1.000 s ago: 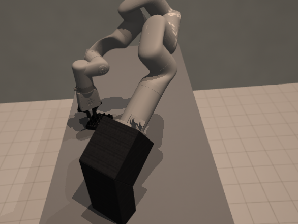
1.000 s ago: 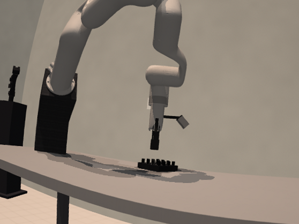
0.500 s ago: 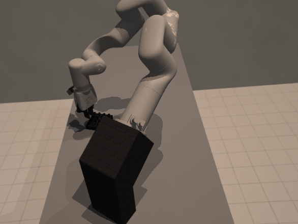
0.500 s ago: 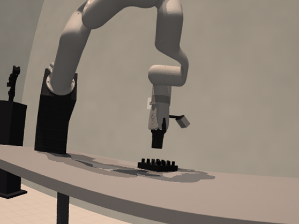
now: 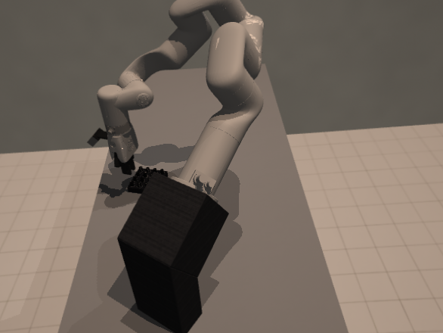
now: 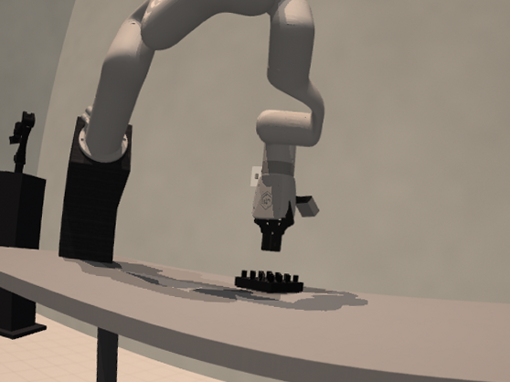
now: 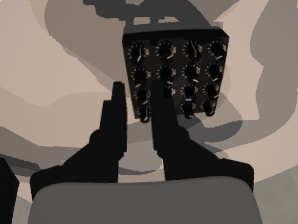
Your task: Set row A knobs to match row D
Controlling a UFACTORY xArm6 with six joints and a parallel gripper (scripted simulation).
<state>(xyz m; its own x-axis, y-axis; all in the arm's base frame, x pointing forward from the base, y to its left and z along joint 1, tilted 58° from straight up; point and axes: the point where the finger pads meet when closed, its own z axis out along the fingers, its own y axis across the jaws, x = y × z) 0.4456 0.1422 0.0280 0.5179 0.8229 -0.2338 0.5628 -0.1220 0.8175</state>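
The black knob box (image 5: pixel 140 186) (image 6: pixel 269 287) (image 7: pixel 175 35) stands on the table, with black knobs in a square grid. White lines show on many knobs in the wrist view, such as the far left knob (image 7: pixel 138 53), whose line points down the picture. The printed names are too small to read, and I cannot make out the socket. My gripper (image 5: pixel 128 173) (image 6: pixel 271 250) (image 7: pixel 138 96) points down above the box, clear of the knobs. Its fingers are a little apart with nothing between them. In the wrist view the right finger hides part of the second knob column from the left.
The arm's black pedestal (image 5: pixel 162 219) (image 6: pixel 89 208) stands on the table (image 5: pixel 272 265) (image 6: pixel 348 341) and overlaps one edge of the box in the top view. Arm shadows fall around the box. A separate black stand (image 6: pixel 14 210) is at the far left in the exterior view.
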